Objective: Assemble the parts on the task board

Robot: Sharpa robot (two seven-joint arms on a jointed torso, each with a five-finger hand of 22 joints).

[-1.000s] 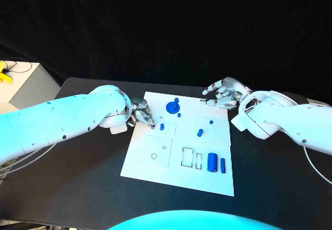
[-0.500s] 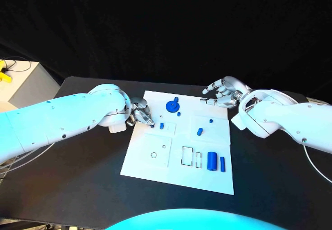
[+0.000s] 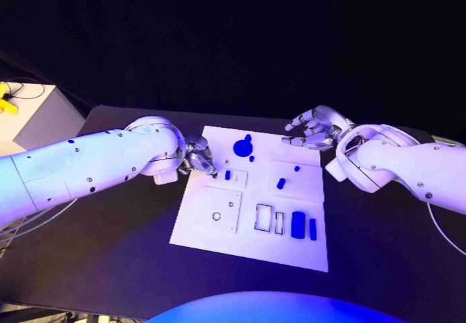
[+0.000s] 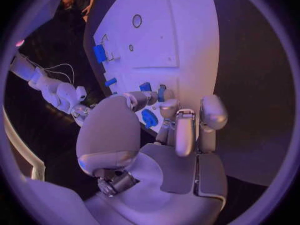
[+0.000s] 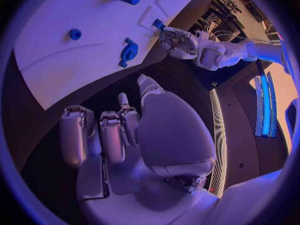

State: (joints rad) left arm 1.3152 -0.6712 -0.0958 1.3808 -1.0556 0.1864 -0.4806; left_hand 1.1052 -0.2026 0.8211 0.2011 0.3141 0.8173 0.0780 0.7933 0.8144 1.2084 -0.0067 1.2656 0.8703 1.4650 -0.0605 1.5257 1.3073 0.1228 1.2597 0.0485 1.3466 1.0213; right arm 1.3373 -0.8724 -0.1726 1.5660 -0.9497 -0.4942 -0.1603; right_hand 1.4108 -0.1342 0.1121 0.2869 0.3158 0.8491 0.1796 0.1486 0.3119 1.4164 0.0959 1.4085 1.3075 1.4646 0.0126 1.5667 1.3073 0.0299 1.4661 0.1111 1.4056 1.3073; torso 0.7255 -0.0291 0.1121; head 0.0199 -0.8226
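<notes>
The left hand [image 3: 199,160] hovers at the task board [image 3: 209,232] edge with a small blue peg [image 3: 227,175], fingers [image 4: 185,130] curled, the peg pinched between thumb and finger. The right hand [image 3: 312,131] waits off the board's far corner, fingers loosely parted, holding nothing.

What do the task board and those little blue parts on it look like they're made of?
The task board looks like a flat white plate, matte, probably plastic or painted sheet; it shows no glare and has crisp dark cut-outs. The blue parts, such as the round one and the larger cylinder, look like solid-coloured moulded or printed plastic, smooth and dull, though the pictures cannot confirm it.
</notes>
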